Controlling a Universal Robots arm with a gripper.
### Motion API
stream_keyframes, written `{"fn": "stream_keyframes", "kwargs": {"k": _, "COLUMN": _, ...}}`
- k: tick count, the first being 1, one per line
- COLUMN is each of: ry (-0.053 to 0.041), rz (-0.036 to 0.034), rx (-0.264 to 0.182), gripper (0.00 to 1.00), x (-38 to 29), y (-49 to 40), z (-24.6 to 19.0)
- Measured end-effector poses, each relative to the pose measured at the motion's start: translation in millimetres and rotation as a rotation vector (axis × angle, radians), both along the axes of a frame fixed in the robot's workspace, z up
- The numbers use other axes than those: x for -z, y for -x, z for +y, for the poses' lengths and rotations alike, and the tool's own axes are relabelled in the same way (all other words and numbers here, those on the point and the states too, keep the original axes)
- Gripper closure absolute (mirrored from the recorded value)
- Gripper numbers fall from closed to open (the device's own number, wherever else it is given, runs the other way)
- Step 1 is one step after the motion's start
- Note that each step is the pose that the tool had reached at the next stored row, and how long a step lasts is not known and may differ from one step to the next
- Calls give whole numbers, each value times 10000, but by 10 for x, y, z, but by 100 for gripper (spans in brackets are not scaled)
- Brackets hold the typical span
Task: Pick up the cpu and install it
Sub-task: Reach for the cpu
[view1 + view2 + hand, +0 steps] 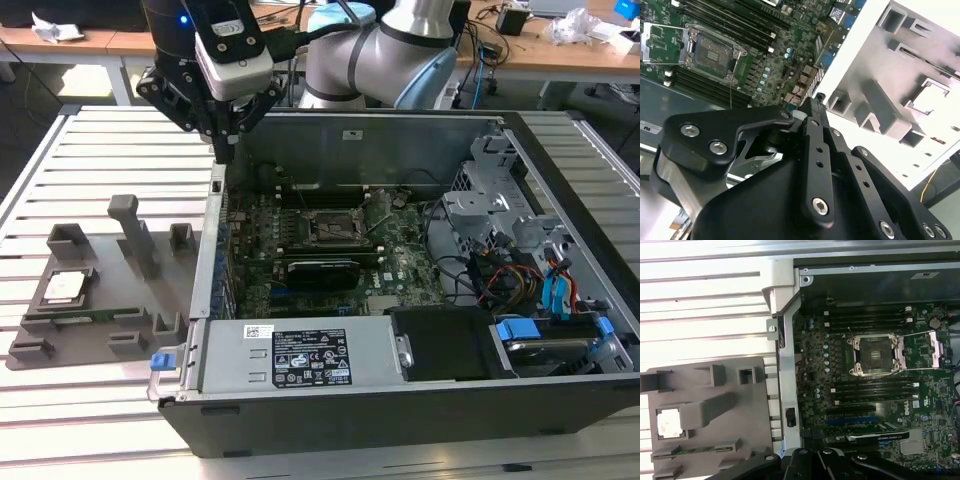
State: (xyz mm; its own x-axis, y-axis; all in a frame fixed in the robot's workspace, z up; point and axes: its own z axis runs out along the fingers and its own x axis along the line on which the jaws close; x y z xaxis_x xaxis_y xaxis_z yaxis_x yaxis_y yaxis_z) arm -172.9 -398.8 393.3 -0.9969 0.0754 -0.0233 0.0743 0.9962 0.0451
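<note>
The cpu (65, 287), a small silver square chip, lies in a pocket of the grey holder plate (120, 300) at the exterior view's left, outside the computer case. The first wrist view has the cpu (668, 421) in the same pocket; in the second wrist view the cpu (931, 99) is a bright patch. My gripper (229, 152) hangs shut and empty above the case's left wall, between the holder and the motherboard. Its black fingers (812, 107) meet at the tips. The open cpu socket (330, 228) (875, 355) (712, 52) sits mid-motherboard with its metal frame raised.
The open computer case (400, 400) has a power supply at the front and drive cages with cables at the exterior view's right. A green memory stick (75, 318) lies in the holder beside the cpu. A tall grey post (135, 235) rises from the holder.
</note>
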Motion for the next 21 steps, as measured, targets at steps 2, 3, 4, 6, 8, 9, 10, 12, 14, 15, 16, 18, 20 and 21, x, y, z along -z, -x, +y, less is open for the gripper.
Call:
{"fn": "stream_keyframes", "kwargs": {"k": 2, "ry": -1, "rz": -1, "rx": 1, "gripper": 89, "x": 0, "y": 64, "z": 0}}
{"fn": "stream_keyframes", "kwargs": {"k": 3, "ry": 0, "rz": 0, "rx": 0, "gripper": 89, "x": 0, "y": 77, "z": 0}}
{"fn": "stream_keyframes", "kwargs": {"k": 4, "ry": 0, "rz": 0, "rx": 0, "gripper": 89, "x": 0, "y": 89, "z": 0}}
{"fn": "stream_keyframes", "kwargs": {"k": 6, "ry": 0, "rz": 0, "rx": 0, "gripper": 89, "x": 0, "y": 118, "z": 0}}
{"fn": "stream_keyframes", "kwargs": {"k": 8, "ry": 0, "rz": 0, "rx": 0, "gripper": 89, "x": 0, "y": 147, "z": 0}}
{"fn": "stream_keyframes", "kwargs": {"k": 9, "ry": 0, "rz": -1, "rx": -1, "gripper": 89, "x": 0, "y": 158, "z": 0}}
{"fn": "stream_keyframes", "kwargs": {"k": 10, "ry": 0, "rz": 0, "rx": -1, "gripper": 89, "x": 0, "y": 179, "z": 0}}
{"fn": "stream_keyframes", "kwargs": {"k": 12, "ry": 0, "rz": 0, "rx": 0, "gripper": 89, "x": 0, "y": 206, "z": 0}}
{"fn": "stream_keyframes", "kwargs": {"k": 14, "ry": 0, "rz": -1, "rx": 0, "gripper": 89, "x": 0, "y": 235, "z": 0}}
{"fn": "stream_keyframes", "kwargs": {"k": 15, "ry": 0, "rz": -1, "rx": 0, "gripper": 89, "x": 0, "y": 246, "z": 0}}
{"fn": "stream_keyframes", "kwargs": {"k": 16, "ry": 0, "rz": -1, "rx": 0, "gripper": 89, "x": 0, "y": 264, "z": 0}}
{"fn": "stream_keyframes", "kwargs": {"k": 18, "ry": 1, "rz": 0, "rx": -1, "gripper": 89, "x": 0, "y": 299, "z": 0}}
{"fn": "stream_keyframes", "kwargs": {"k": 20, "ry": -1, "rz": -1, "rx": 0, "gripper": 89, "x": 0, "y": 327, "z": 0}}
{"fn": "stream_keyframes", "kwargs": {"k": 21, "ry": 0, "rz": -1, "rx": -1, "gripper": 89, "x": 0, "y": 338, "z": 0}}
